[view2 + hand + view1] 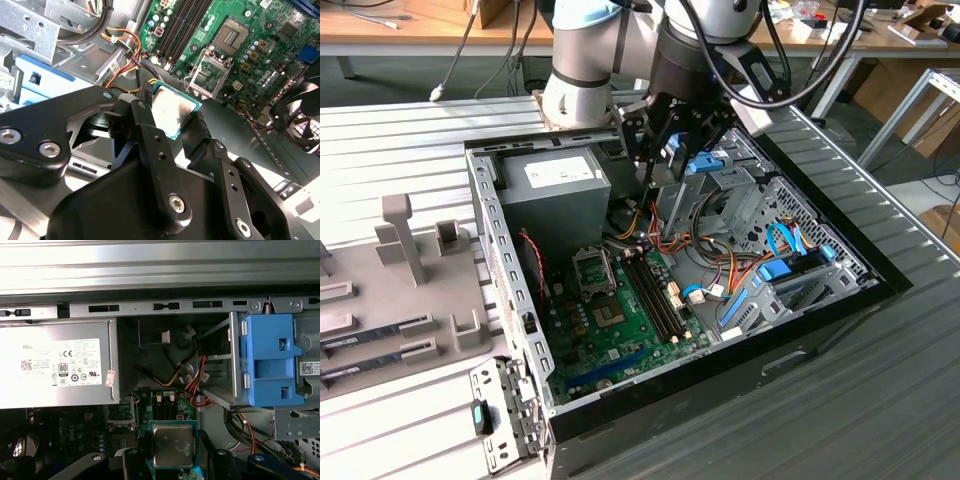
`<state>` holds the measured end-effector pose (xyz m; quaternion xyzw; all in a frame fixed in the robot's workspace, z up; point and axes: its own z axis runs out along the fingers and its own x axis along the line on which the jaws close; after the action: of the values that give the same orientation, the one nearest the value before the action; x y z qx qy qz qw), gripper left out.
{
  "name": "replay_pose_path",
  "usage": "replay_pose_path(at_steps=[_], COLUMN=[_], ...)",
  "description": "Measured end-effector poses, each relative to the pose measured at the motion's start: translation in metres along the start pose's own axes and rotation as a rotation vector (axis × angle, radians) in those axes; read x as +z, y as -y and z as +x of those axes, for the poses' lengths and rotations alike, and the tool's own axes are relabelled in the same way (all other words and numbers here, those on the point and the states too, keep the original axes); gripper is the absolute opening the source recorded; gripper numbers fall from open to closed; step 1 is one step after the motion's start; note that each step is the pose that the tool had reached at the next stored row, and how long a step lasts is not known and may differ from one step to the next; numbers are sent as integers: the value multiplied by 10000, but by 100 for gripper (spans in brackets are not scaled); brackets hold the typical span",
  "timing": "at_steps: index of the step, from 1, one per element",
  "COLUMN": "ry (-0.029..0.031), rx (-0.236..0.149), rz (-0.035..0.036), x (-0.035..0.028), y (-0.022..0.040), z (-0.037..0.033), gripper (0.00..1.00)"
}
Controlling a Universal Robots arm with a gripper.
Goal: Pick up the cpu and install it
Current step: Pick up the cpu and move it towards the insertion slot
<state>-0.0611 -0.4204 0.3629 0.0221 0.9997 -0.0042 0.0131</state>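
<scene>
Black against the grey chassis, the gripper [660,160] hung over the open computer case [488,230] in the exterior view, above the gap between the power supply [565,180] and the drive cage [730,190]. We judged it was held high to clear the cables [665,240]. Its own body masked whatever it carried.

In the second wrist view, the two fingers [150,135] were clenched on opposite edges of the cpu [172,112], with the silvery lid facing the camera. It was well apart from the motherboard [260,65], whose socket frame [207,75] stood flipped open, presumably to receive it. We could not see the chip's underside.

In the first wrist view, the cpu sat level between the fingers, near the power supply's labelled face. The contact points were lost in shadow.
</scene>
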Motion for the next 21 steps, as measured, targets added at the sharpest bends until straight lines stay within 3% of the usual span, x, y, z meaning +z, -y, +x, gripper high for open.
replay_pose_path(at_steps=[6,21], ry=[0,0], rx=[1,1], rz=[0,1], x=[37,154], y=[81,135], z=[28,36], gripper=[47,47])
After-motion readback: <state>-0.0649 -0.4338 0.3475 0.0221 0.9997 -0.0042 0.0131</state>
